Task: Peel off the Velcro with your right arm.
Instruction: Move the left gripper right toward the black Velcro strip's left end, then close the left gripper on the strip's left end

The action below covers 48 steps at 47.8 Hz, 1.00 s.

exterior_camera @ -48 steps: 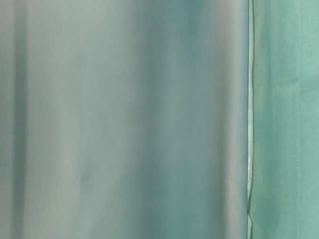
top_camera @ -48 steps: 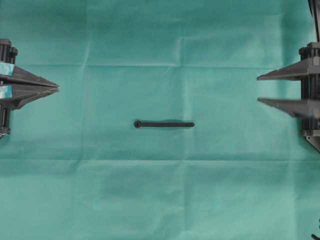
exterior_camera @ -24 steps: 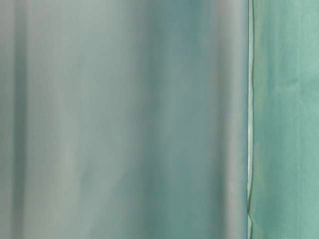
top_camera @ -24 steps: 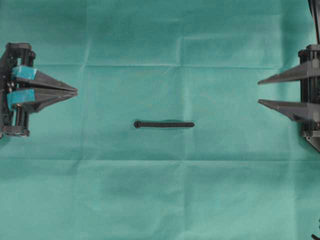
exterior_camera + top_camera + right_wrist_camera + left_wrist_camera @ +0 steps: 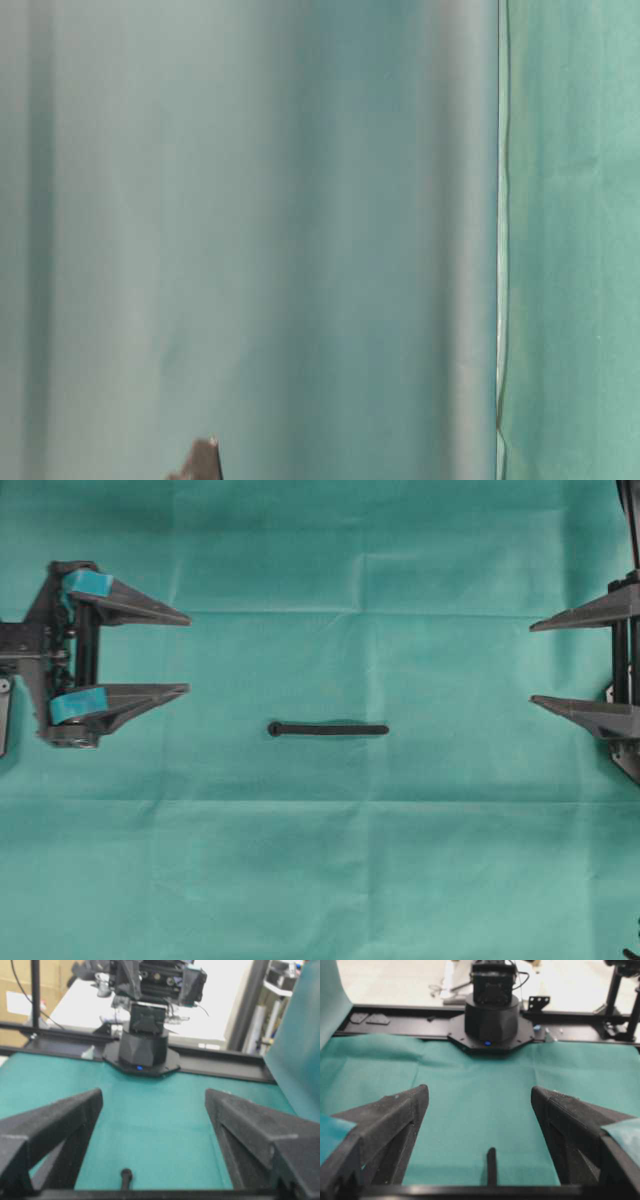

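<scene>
No readable writing or brand marks in any view; only teal tape on the left gripper's [image 5: 188, 651] fingers [image 5: 128, 601]. Vs 0.5 s ago: left gripper has come further in over the cloth toward centre and gone from nearly pinched to wide apart; right gripper [image 5: 532, 664] has pulled back a bit toward the right edge w/ its gap much wider; Velcro [image 5: 328, 729] hasn't shifted. Left gripper now spread wide, holding nothing, touching nothing; tips well apart from the strap. Right gripper also spread, empty, tips near the right edge, well apart from the strap. Velcro lies flat on the green cloth [image 5: 320, 860] covering the tabletop, roughly mid-frame, running left-right, rounded end toward the left arm; between the two grippers. Left wrist view: strap end [image 5: 491, 1166] low centre between the spread fingers [image 5: 395, 1115], opposite arm base [image 5: 491, 1020] beyond; right wrist view: rounded end [image 5: 125, 1178] low centre between fingers [image 5: 60, 1120], other arm base [image 5: 145, 1045] behind. Table-level view mostly blurred green cloth; a dark tip [image 5: 203, 461] at bottom edge, probably a gripper finger, can't tell which.
</scene>
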Each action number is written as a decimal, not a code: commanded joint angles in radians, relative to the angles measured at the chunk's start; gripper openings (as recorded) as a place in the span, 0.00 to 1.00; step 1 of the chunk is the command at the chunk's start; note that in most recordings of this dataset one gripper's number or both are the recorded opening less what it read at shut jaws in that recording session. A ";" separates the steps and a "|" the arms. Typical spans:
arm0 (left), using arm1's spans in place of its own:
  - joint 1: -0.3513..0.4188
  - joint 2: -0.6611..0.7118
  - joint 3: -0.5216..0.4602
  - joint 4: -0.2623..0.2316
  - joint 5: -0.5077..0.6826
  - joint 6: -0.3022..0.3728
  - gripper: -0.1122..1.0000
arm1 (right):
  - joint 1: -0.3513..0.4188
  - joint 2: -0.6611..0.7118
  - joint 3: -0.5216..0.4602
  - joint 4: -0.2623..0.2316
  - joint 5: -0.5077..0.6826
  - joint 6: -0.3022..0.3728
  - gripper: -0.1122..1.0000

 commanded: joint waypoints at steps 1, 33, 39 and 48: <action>0.005 0.054 -0.063 -0.002 -0.023 0.000 0.97 | -0.002 0.006 -0.012 0.000 -0.015 0.000 0.77; 0.003 0.440 -0.359 0.000 -0.023 0.002 0.97 | -0.002 0.005 -0.002 -0.003 -0.031 0.000 0.77; 0.005 0.460 -0.376 0.000 -0.015 0.002 0.97 | -0.002 0.005 0.002 -0.003 -0.035 -0.002 0.77; 0.005 0.474 -0.405 -0.002 0.083 -0.006 0.97 | -0.002 0.005 0.011 -0.012 -0.044 -0.002 0.77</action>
